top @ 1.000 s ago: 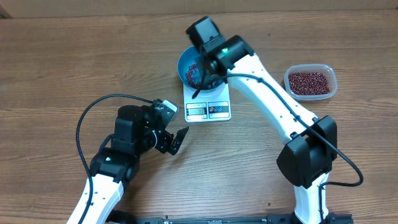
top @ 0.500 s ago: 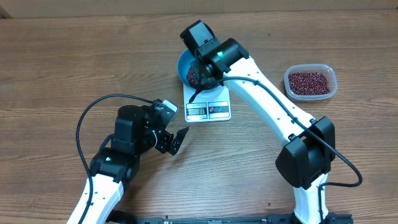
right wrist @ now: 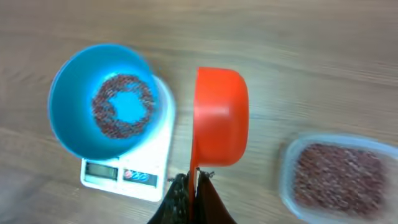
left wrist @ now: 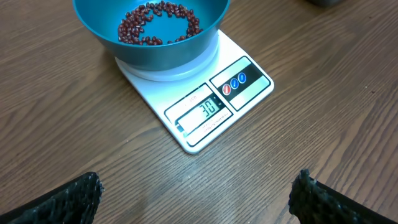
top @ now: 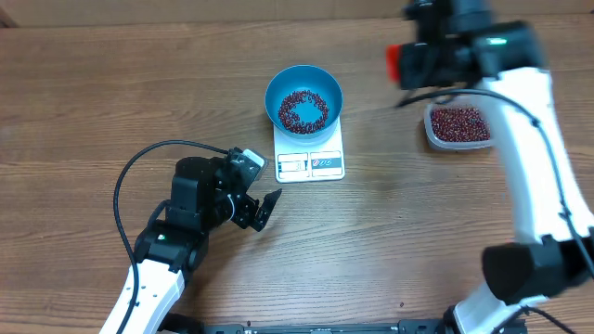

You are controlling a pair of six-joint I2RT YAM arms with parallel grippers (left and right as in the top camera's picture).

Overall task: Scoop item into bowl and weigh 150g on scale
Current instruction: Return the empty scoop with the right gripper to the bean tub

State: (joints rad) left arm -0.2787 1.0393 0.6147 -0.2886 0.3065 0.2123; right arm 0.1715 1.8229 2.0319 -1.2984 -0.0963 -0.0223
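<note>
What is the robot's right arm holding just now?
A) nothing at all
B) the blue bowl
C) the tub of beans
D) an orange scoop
D: the right wrist view shows the right gripper shut on the handle of the orange scoop, clear of the blue bowl.

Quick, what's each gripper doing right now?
Left gripper: open, holding nothing.
Right gripper: shut on the orange scoop by its handle.
</note>
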